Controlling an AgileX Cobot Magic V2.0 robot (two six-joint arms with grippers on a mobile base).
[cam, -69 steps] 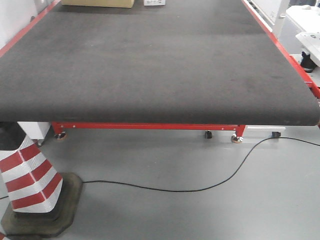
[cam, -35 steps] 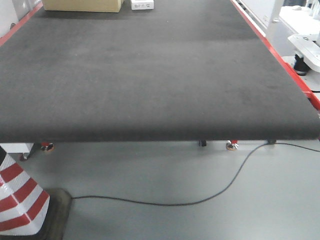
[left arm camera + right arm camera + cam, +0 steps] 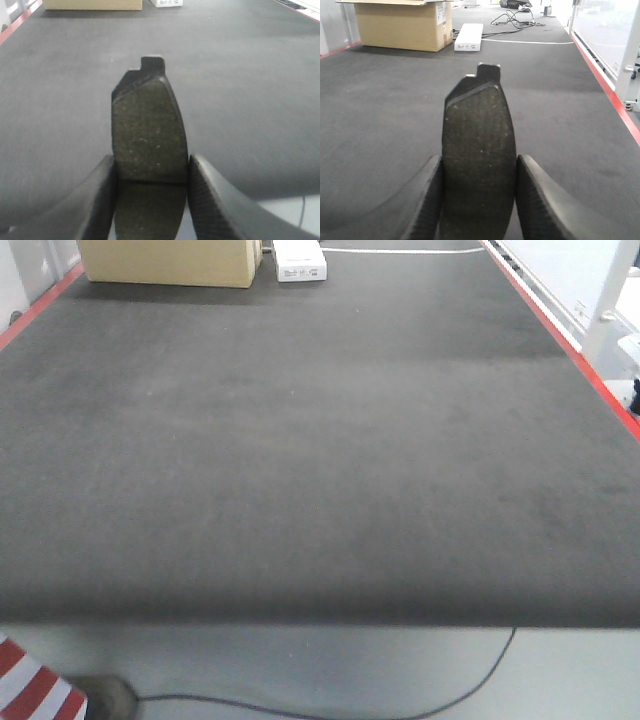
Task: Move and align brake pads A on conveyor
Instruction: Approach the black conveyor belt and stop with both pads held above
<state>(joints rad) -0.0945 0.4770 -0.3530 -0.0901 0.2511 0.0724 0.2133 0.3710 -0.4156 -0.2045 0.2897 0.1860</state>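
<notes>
The conveyor (image 3: 300, 440) is a wide dark charcoal belt with red edge strips; it fills the front view and bears no brake pad there. My left gripper (image 3: 151, 172) is shut on a dark grey brake pad (image 3: 147, 130) with a groove across its middle, held above the belt's near edge (image 3: 250, 75). My right gripper (image 3: 479, 172) is shut on a second alike brake pad (image 3: 477, 135), held over the belt (image 3: 380, 100). The other pads are out of view. Neither gripper shows in the front view.
A cardboard box (image 3: 170, 262) and a white flat box (image 3: 300, 260) sit at the belt's far end; both show in the right wrist view, box (image 3: 402, 25), white box (image 3: 469, 37). A black cable (image 3: 470, 680) and a red-white striped cone (image 3: 30, 685) are on the floor.
The front view has moved closer to the conveyor: the belt now fills the frame, most of the cone and the red frame legs have slid out of view, and the far boxes have come into sight.
</notes>
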